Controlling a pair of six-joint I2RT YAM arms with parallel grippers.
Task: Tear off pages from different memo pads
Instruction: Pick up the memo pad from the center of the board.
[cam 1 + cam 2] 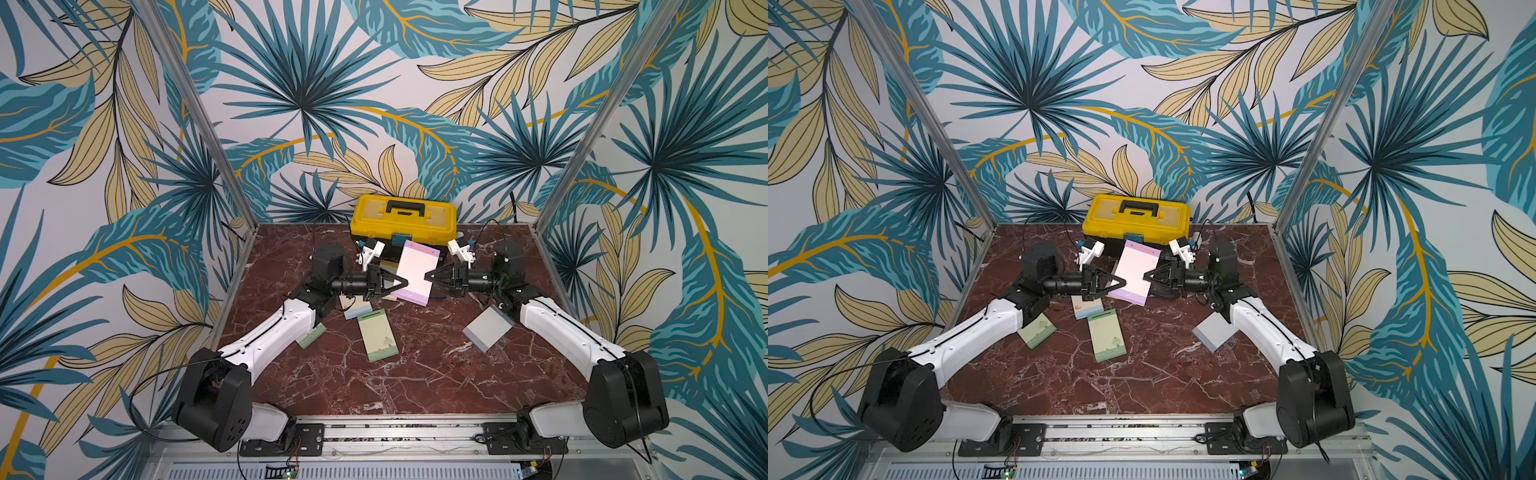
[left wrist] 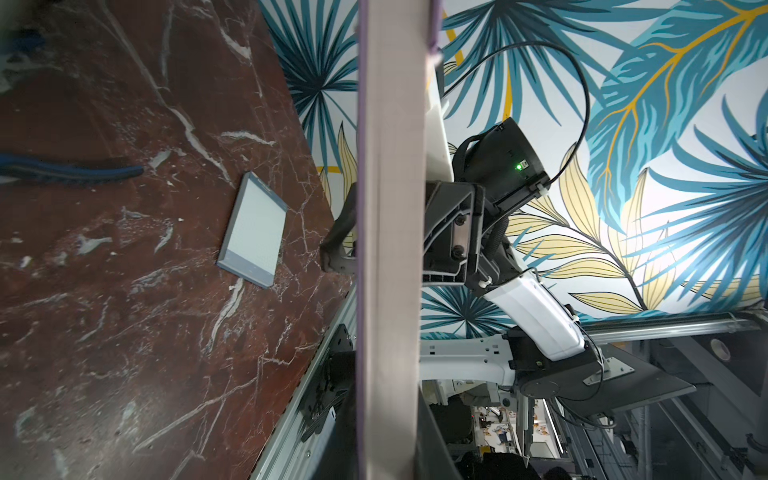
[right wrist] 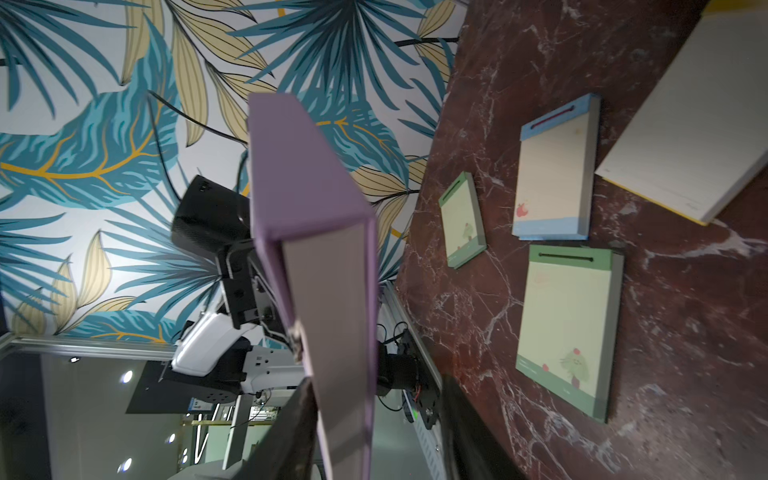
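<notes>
A pink-lilac memo pad point(image 1: 415, 272) point(image 1: 1136, 270) hangs in the air in front of the toolbox, between both arms. My left gripper point(image 1: 405, 284) point(image 2: 386, 382) is shut on its left edge, with a finger flat against each face of the pad point(image 2: 390, 208). At the pad's right edge, my right gripper point(image 1: 428, 275) point(image 3: 376, 415) is open. One of its fingers touches the pad point(image 3: 316, 208) and the other stands apart from it. No loose pages show in any view.
On the marble table point(image 1: 415, 382) lie a large green pad point(image 1: 377, 336), a small green pad point(image 1: 311, 336), a blue-bordered pad point(image 1: 355, 306), a grey pad point(image 1: 488, 328) and a cream pad point(image 3: 685, 124). A yellow toolbox point(image 1: 403, 220) stands at the back. A blue-handled tool point(image 2: 70, 170) lies under the held pad.
</notes>
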